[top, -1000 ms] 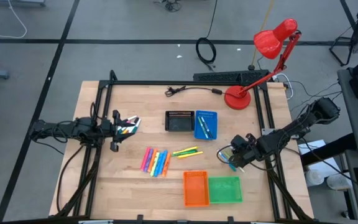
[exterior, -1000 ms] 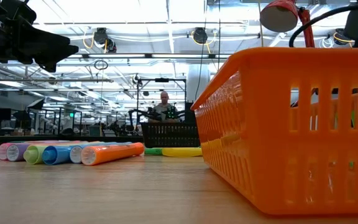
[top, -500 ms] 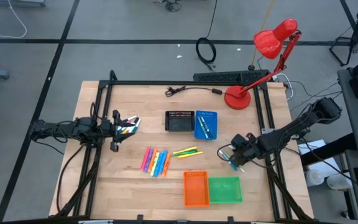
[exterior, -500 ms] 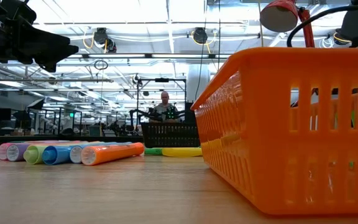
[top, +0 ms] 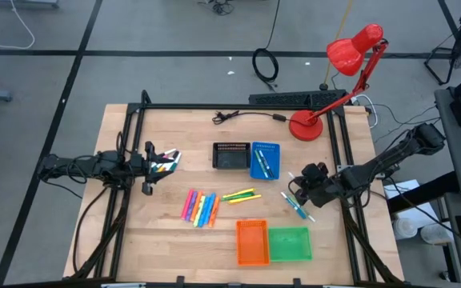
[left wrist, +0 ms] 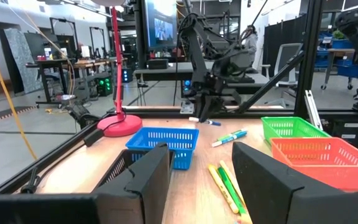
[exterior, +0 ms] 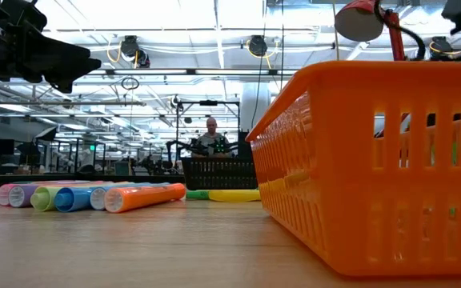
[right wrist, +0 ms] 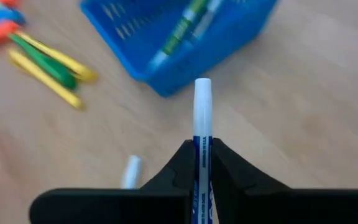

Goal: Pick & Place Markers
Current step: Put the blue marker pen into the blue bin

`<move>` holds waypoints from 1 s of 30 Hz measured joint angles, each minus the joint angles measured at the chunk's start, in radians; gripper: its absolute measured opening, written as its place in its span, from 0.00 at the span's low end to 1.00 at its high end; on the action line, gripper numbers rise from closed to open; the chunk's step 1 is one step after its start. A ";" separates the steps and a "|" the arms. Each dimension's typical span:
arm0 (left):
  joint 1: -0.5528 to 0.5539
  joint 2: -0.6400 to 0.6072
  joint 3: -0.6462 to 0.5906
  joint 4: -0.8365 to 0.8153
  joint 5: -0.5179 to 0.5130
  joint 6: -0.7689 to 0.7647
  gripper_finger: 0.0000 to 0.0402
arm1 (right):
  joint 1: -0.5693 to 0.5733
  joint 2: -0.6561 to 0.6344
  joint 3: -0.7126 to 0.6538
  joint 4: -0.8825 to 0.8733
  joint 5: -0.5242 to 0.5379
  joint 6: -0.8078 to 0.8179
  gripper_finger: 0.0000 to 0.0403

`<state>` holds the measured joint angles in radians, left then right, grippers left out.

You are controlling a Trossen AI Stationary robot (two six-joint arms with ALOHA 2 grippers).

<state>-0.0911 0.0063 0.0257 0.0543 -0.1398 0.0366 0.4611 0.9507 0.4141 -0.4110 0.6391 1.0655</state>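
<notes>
My right gripper [top: 297,197] is over the table's right part, near the blue tray [top: 265,160], shut on a white-bodied marker with blue print [right wrist: 202,118]. A second white marker [right wrist: 130,170] lies on the wood below it. The blue tray holds two or three markers [right wrist: 185,28]. A row of pink, orange, yellow and blue markers [top: 200,208] lies mid-table, with yellow and green ones [top: 241,194] beside it. My left gripper [left wrist: 194,177] is open and waits at the table's left side [top: 160,162]. My right gripper pinches the white marker's barrel [right wrist: 202,144] between its two fingers. The marker lies along the fingers, and its white end [right wrist: 202,87] sticks out forward past their tips. It is lifted clear of the table, as the left wrist view shows [left wrist: 204,120].
A black tray [top: 230,156] stands left of the blue one. An orange tray [top: 252,242] and a green tray [top: 289,244] sit at the near edge. A red desk lamp [top: 306,124] and a cable [top: 246,116] are at the far edge. A person sits far behind the table [exterior: 212,138].
My right gripper has risen and moved a little toward the far edge and the blue tray, carrying the white marker. The left arm has kept still.
</notes>
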 joint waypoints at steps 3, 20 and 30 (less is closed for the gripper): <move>0.000 0.000 0.000 0.000 0.000 0.000 0.45 | 0.001 0.000 0.000 0.073 0.034 -0.058 0.05; 0.000 0.000 0.000 0.001 0.000 0.000 0.45 | -0.167 0.080 0.003 0.925 0.261 -0.616 0.05; 0.000 0.000 0.000 0.001 0.000 0.000 0.45 | -0.250 0.250 0.004 1.080 0.275 -0.624 0.05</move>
<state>-0.0911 0.0063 0.0257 0.0554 -0.1402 0.0364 0.2113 1.2010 0.4180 0.6691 0.9143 0.4412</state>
